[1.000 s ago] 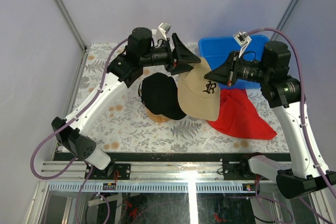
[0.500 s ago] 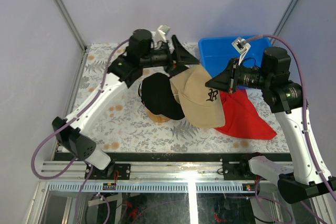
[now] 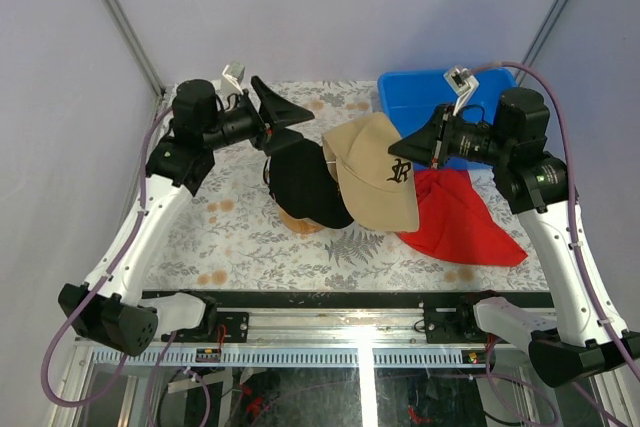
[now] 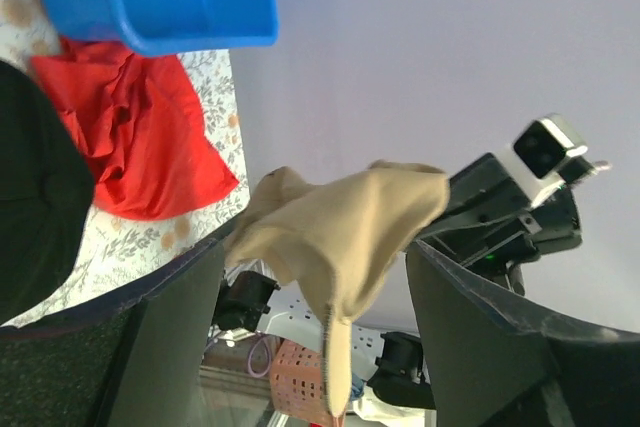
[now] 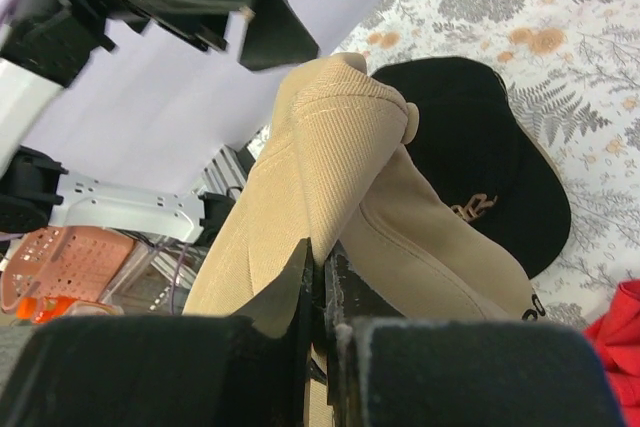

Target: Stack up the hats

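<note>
**Right claw.** The right claw [image 3: 403,146] is clenched on the tan fabric baseball cap with a dark embroidered logo [image 3: 375,179]. In the right wrist view, its fingers [image 5: 300,282] pinch a fold of the tan fabric with no gap between them. The tan cap hangs from this grip near table centre. Its crown points toward 10 o'clock and its curved brim slopes toward 5 o'clock.

**Left claw.** The left claw [image 3: 297,128] is released, with its jaws spread wide and nothing held. In the left wrist view, both fingers [image 4: 170,332] frame the tan cap from a distance and do not touch it.

**Task items.**
- The black fabric baseball cap [image 3: 303,182] sits on the round-topped wooden stand [image 3: 300,223], just at 9 o'clock of the tan cap.
- From above, the tan cap overlaps the 3 o'clock edge of the black cap. Whether they touch cannot be told.
- The crumpled red cloth [image 3: 462,224] lies at 4 o'clock of the tan cap.
- The blue plastic bin [image 3: 415,97] stands at 1 o'clock.

**Change from the earlier frames.**
- The left claw stood close against the rear edge of the tan cap. It has since drawn away toward 9 o'clock and spread wider.
- The right claw's grip is unchanged.
- The tan cap has shifted only slightly.
</note>
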